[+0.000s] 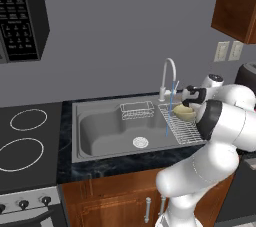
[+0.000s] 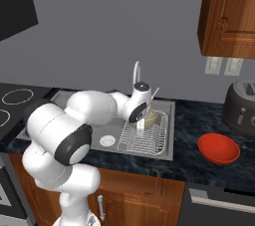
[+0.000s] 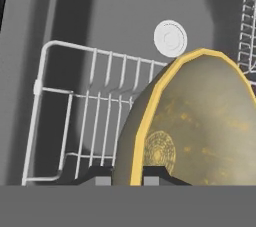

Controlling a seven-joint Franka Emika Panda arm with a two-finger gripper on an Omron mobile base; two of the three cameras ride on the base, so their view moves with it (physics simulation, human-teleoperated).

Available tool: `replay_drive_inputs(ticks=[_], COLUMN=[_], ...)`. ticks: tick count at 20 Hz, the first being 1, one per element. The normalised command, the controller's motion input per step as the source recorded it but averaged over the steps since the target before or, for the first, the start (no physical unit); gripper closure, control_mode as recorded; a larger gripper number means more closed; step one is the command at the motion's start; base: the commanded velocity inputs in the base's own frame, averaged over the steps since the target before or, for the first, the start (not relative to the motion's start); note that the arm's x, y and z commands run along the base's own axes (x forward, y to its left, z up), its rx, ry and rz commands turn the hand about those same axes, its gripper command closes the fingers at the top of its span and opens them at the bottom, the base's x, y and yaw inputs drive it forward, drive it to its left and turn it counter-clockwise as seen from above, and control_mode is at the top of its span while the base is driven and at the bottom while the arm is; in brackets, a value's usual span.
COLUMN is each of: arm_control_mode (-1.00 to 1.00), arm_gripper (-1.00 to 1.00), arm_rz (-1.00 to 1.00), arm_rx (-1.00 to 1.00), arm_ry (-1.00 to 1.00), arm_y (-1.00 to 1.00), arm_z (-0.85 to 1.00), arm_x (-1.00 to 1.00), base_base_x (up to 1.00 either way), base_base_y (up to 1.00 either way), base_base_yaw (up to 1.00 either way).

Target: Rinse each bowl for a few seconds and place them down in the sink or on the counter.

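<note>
1. I see my fingers [image 3: 127, 180] clamped on the rim of the tan bowl [image 3: 200, 126].
2. The tan bowl hangs tilted over the sink [image 1: 100, 126], above the flat wire rack [image 1: 182, 127], beside the tap [image 1: 168, 78].
3. A thin water stream [image 1: 170, 108] falls from the tap.
4. The red bowl [image 2: 218, 148] sits on the counter [image 2: 199, 170], right of the sink.

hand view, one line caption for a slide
Pincer shut on the tan bowl's rim, above the sink.
</note>
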Motion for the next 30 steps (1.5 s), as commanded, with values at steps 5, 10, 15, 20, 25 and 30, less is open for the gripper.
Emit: replay_drive_inputs(ticks=[5,10,15,20,25,30], arm_control_mode=[-1.0,-1.0,-1.0,-1.0,-1.0,-1.0], arm_gripper=[1.0,1.0,1.0,1.0,1.0,1.0], arm_rz=[0.0,0.0,0.0,0.0,0.0,0.0], arm_rx=[0.07,0.06,0.04,0.02,0.0,0.0], arm_ry=[0.0,0.0,0.0,0.0,0.0,0.0], arm_y=[0.0,0.0,0.0,0.0,-0.03,-0.18], arm_z=[-0.27,-0.26,-0.25,-0.22,-0.21,-0.2], arm_x=[0.0,0.01,0.05,0.07,0.1,0.12], base_base_x=[0.0,0.0,0.0,0.0,0.0,0.0], base_base_y=[0.0,0.0,0.0,0.0,0.0,0.0], base_base_yaw=[0.0,0.0,0.0,0.0,0.0,0.0])
